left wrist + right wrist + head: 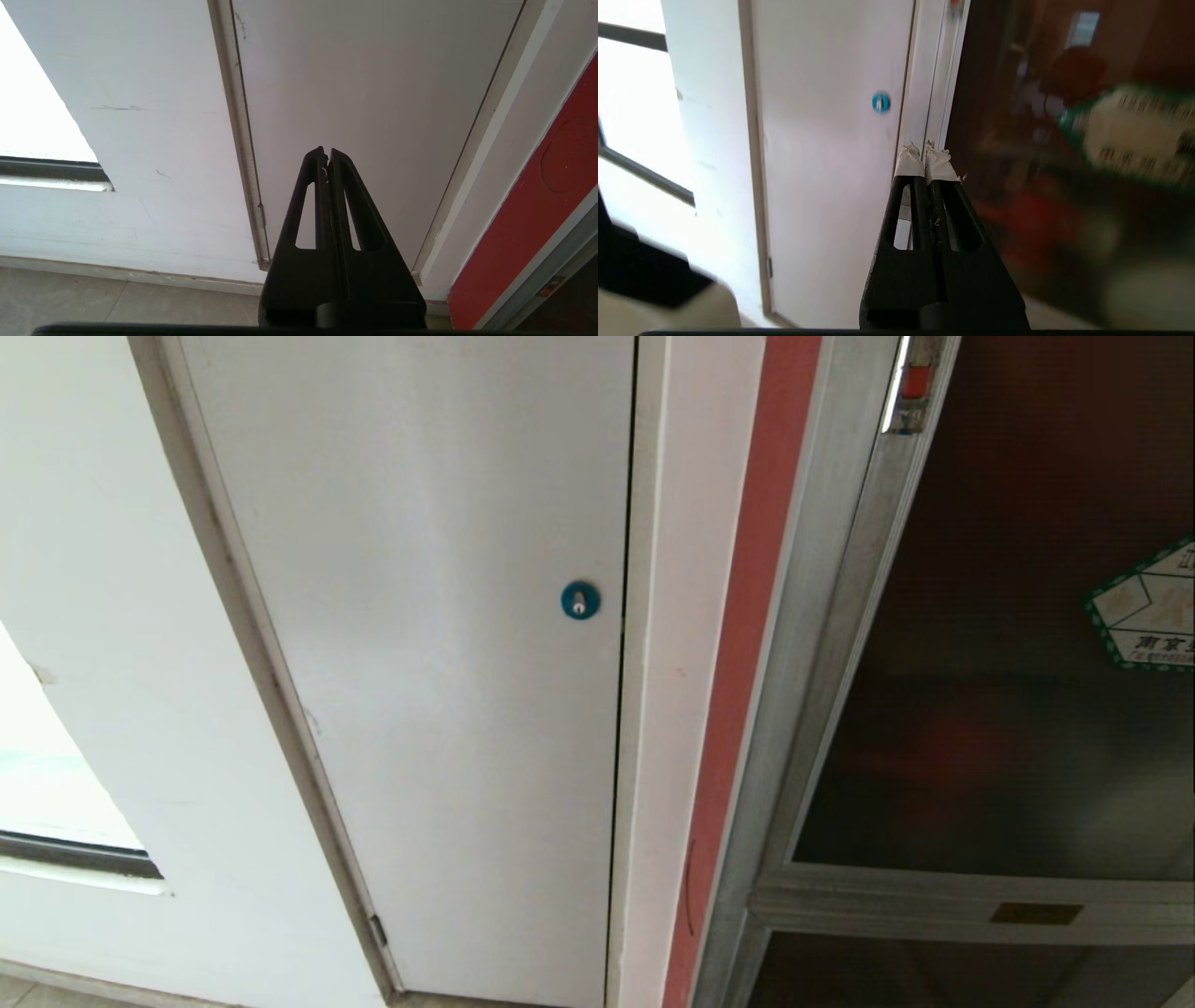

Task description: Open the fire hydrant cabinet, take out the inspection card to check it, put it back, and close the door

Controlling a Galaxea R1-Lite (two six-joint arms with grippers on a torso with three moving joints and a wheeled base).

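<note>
White paint covers the plain door (pixel 420 663) with its round blue lock (pixel 580 600) on the left; the left gripper (pixel 327 151) points at it, fingers together. Right of a red strip (pixel 747 644), the fire hydrant cabinet (pixel 822 616) stands with its door (pixel 1008 709) shut. The right gripper (pixel 925 148), taped tips pressed together and empty, faces the door's left edge.

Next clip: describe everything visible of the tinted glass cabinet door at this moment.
The door is a dark tinted glass panel in a brushed silver metal frame, shut flush in the cabinet, at the right of the head view beside a red wall strip. A small latch with a red mark sits at the top of its left frame edge, and a green-bordered white sticker lies on the glass, cut off by the picture's edge. Blurred red shapes show behind the glass. Nothing touches it; the right gripper, shut, points at its frame edge.
</note>
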